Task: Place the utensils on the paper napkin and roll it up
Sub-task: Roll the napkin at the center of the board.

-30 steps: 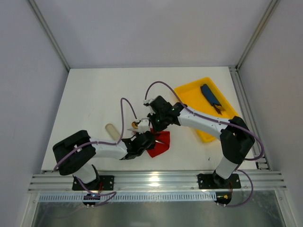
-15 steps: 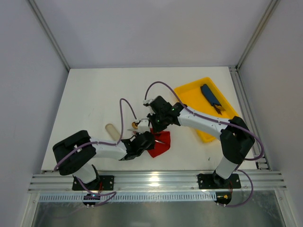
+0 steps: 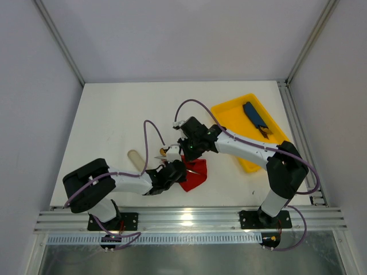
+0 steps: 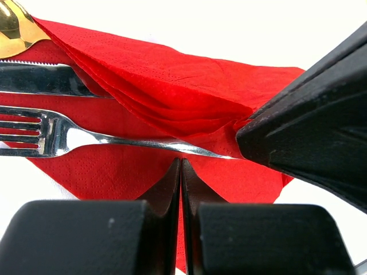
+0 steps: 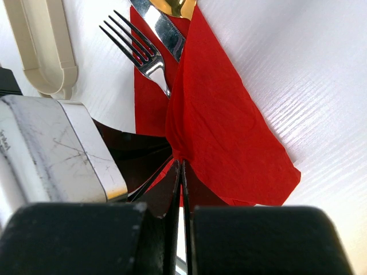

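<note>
Just ahead of the right gripper (image 5: 179,163), its 2 fingers pinched on a folded flap of the paper napkin (image 5: 229,132), fork (image 5: 143,57) and spoon (image 5: 172,6) run lengthwise away; the left gripper (image 4: 181,166), closed on nothing, faces them crosswise.

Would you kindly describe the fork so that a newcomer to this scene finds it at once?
Near the middle of the front edge of the white table lies a red napkin. The fork rests on it. Its long tines set it apart from the flat serrated blade and the gold spoon bowl beside it.
</note>
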Controlling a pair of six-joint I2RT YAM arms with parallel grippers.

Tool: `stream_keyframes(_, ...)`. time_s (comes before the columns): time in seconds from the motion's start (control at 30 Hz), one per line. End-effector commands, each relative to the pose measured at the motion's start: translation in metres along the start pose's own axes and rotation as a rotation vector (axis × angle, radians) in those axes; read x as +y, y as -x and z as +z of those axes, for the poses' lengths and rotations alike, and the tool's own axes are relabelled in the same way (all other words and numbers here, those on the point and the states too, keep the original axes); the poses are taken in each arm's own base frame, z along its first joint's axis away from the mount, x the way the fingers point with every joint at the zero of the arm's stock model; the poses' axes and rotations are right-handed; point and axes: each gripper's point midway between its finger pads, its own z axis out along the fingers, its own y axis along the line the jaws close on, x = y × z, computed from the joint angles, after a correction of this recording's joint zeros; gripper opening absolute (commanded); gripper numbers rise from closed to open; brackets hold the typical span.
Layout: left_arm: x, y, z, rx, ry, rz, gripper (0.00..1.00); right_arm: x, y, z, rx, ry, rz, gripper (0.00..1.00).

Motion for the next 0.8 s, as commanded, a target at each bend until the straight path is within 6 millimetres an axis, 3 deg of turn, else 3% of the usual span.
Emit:
stream_keyframes(0.0,-0.0339,0.0186,-0.0068,-0.054,-0.13,0.003,0.01,0.0299,0.0256,-0.0054,-0.081,0.092,-0.053,0.04)
stream_keyframes(0.77,-0.0286,0.0223,-0.0024,-0.11,-0.123,-0.018,0.0,0.0291,0.0239,-0.0052,-0.075,0.09,-0.057,0.04)
